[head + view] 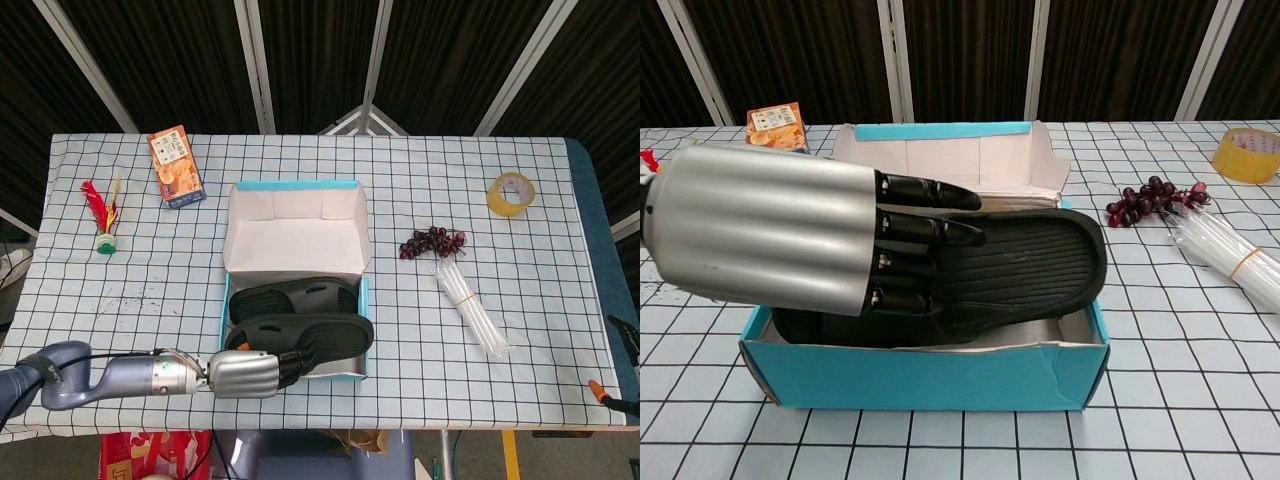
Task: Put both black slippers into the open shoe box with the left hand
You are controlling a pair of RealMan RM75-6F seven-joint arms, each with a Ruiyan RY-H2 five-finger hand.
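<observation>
An open blue shoe box (361, 372) (930, 376) stands mid-table with its lid (295, 212) flipped up at the back. One black slipper (292, 299) lies inside it toward the rear. My left hand (247, 373) (790, 240) grips the second black slipper (305, 336) (1025, 270) at its strap end, holding it low over the front part of the box, sole side toward the chest camera. The silver forearm hides the box's left half in the chest view. The right hand shows at the right edge of the head view.
An orange carton (176, 167) and a red shuttlecock (104, 215) lie at the back left. Dark grapes (432, 242), a bundle of clear straws (471, 310) and a tape roll (511, 193) lie to the right.
</observation>
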